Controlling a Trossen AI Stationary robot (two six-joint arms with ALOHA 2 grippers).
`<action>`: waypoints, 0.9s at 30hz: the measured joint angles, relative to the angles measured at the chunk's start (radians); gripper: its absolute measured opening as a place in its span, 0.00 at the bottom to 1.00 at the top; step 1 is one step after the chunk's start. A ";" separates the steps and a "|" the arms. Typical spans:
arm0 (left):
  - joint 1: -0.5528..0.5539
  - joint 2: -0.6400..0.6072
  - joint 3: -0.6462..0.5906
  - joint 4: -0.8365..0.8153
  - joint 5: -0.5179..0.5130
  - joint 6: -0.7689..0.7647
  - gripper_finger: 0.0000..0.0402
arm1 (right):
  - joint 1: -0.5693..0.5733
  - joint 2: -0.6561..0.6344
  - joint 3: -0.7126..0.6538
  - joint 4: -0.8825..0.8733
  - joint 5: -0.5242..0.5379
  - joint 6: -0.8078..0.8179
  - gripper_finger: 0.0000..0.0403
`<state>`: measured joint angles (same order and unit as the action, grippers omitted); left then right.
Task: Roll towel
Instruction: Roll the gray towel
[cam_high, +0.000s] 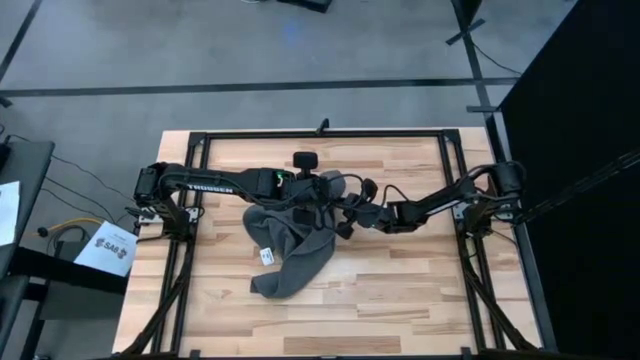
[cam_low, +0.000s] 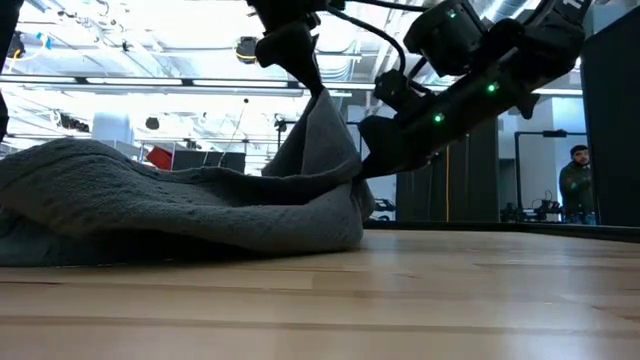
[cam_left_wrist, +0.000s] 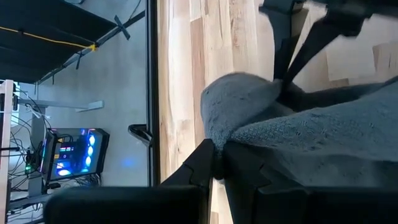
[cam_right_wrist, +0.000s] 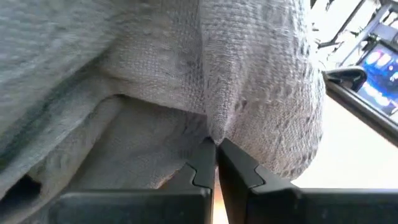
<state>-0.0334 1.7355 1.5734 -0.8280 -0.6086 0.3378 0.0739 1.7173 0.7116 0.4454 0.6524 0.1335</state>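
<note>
The left gripper (cam_left_wrist: 217, 163) is pinched shut on a fold of the dark grey towel (cam_high: 295, 235), lifting that edge into a peak above the wooden counter (cam_high: 400, 290). The right gripper (cam_right_wrist: 216, 163) is also closed on a fold of the same cloth, just beside the left one, near the counter's middle. Seen from above, both arms meet at the towel's far, upper end. From there the cloth's long axis trails away from both grippers, towards the counter's near edge and slightly left. A small white label tag (cam_high: 267, 256) sits along its left edge. Both grippers are about equally near the bunched end, so a roll would likely travel down that trailing length.

From counter level, the two pinches show clearly, one at the top of the lifted peak and the other just to its right. The towel's corners cannot be picked out, since the cloth lies crumpled rather than flat.
</note>
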 joint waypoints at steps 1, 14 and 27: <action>0.000 0.000 0.000 -0.009 0.000 -0.003 0.04 | 0.003 -0.014 -0.001 -0.017 -0.001 -0.011 0.00; 0.007 0.000 0.000 -0.083 0.000 -0.072 0.04 | -0.019 -0.432 -0.001 -0.290 0.001 -0.286 0.00; 0.064 0.000 0.000 -0.039 0.031 -0.048 0.07 | -0.060 -0.503 -0.001 -0.337 -0.079 -0.396 0.00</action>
<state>0.0302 1.7351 1.5734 -0.8669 -0.5780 0.2899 0.0138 1.2148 0.7109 0.1081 0.5738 -0.2626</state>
